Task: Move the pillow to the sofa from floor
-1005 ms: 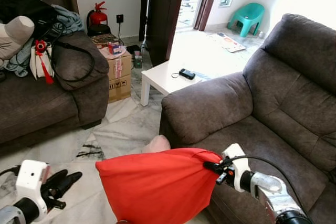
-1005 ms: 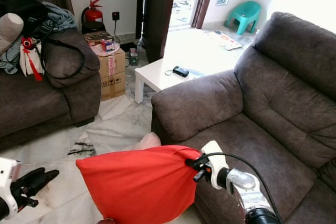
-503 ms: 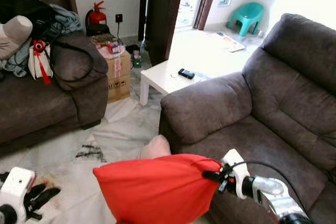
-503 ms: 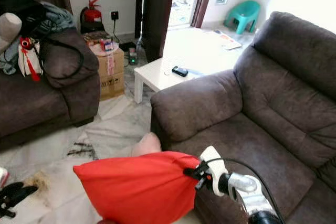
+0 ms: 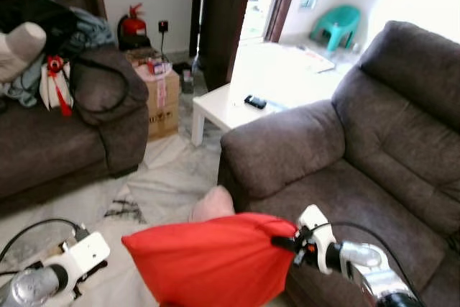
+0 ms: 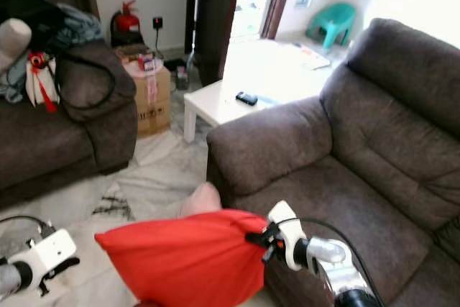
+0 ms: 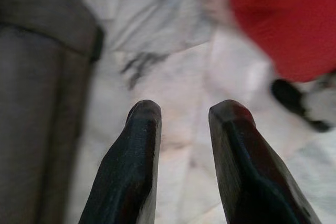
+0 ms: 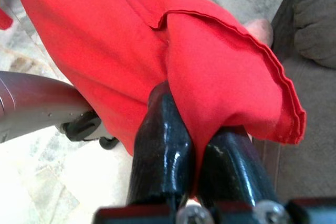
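A red pillow point(image 5: 208, 260) hangs low in front of me, just off the front edge of the grey-brown sofa point(image 5: 345, 177) on my right. My right gripper point(image 5: 284, 242) is shut on the pillow's right corner, and the red fabric is pinched between its black fingers point(image 8: 163, 140). A pale pink cushion point(image 5: 213, 203) lies on the floor behind the red one. My left arm point(image 5: 68, 264) is low at the left, beside the pillow's left end. The left gripper point(image 7: 184, 121) is open over the marble floor, with nothing between its fingers.
A white coffee table point(image 5: 223, 106) with a remote point(image 5: 255, 101) stands beyond the sofa arm. A cardboard box point(image 5: 162, 95) and a second sofa point(image 5: 72, 134) piled with bags are at the left. A doorway, a fire extinguisher point(image 5: 133, 23) and a teal chair point(image 5: 336, 23) lie farther back.
My left arm has swung in from the lower left edge towards the pillow's left end. The right gripper and the pillow have shifted slightly left and stay low.
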Controlling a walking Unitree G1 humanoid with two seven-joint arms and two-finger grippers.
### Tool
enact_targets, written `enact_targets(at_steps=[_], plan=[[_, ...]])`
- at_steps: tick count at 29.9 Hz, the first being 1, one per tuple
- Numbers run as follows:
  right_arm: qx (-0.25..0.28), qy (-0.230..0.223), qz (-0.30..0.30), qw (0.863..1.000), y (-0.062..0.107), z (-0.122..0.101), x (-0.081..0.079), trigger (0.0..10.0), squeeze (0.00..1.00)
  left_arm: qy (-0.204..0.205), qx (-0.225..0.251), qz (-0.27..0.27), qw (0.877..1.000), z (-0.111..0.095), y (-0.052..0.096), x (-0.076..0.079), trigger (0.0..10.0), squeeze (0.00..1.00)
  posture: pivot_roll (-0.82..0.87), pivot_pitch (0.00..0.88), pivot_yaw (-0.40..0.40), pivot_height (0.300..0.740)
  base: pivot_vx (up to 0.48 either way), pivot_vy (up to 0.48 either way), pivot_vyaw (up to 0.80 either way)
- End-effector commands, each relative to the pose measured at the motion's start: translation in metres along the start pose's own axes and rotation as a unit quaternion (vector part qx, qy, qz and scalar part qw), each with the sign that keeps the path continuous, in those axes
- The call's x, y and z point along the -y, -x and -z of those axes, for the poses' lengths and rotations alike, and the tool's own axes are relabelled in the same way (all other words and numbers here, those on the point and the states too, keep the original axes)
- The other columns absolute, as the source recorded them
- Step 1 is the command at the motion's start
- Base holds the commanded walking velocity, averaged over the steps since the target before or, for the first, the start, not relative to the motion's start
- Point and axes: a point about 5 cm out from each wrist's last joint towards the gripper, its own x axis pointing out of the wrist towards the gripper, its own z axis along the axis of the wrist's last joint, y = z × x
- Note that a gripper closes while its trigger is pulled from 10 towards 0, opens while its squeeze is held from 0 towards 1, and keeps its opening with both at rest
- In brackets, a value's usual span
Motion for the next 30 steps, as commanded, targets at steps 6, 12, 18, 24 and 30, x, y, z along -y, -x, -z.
enact_targets(at_steps=[6, 12, 18, 24, 30], plan=[[0.009, 0.010, 0.011, 1.000, 0.005, -0.004, 0.004, 10.0, 0.00, -0.028, 0.014, -0.002, 1.000, 0.001, 0.000, -0.021, 10.0, 0.00, 0.26, 0.000, -0.159, 0.740, 0.000, 0.000, 0.00], [0.009, 0.010, 0.010, 1.000, 0.002, -0.006, 0.004, 10.0, 0.00, 0.058, 0.076, 0.029, 0.995, -0.010, -0.004, -0.021, 10.0, 0.00, 0.27, 0.000, -0.159, 0.740, 0.000, 0.000, 0.00], [0.012, 0.011, 0.007, 1.000, 0.000, -0.008, 0.003, 10.0, 0.00, 0.089, 0.111, 0.050, 0.989, -0.023, -0.014, -0.013, 10.0, 0.00, 0.26, 0.000, -0.160, 0.740, 0.000, 0.000, 0.00], [0.011, 0.013, 0.007, 1.000, 0.001, -0.008, 0.003, 10.0, 0.00, 0.096, 0.132, 0.090, 0.983, -0.036, -0.023, -0.002, 0.0, 0.00, 0.26, 0.000, -0.162, 0.740, 0.000, 0.000, 0.00], [0.018, 0.012, 0.007, 1.000, -0.001, -0.009, 0.002, 10.0, 0.00, 0.118, 0.141, 0.094, 0.978, -0.038, -0.023, -0.003, 10.0, 0.00, 0.26, 0.000, -0.159, 0.740, 0.000, 0.000, 0.00]])
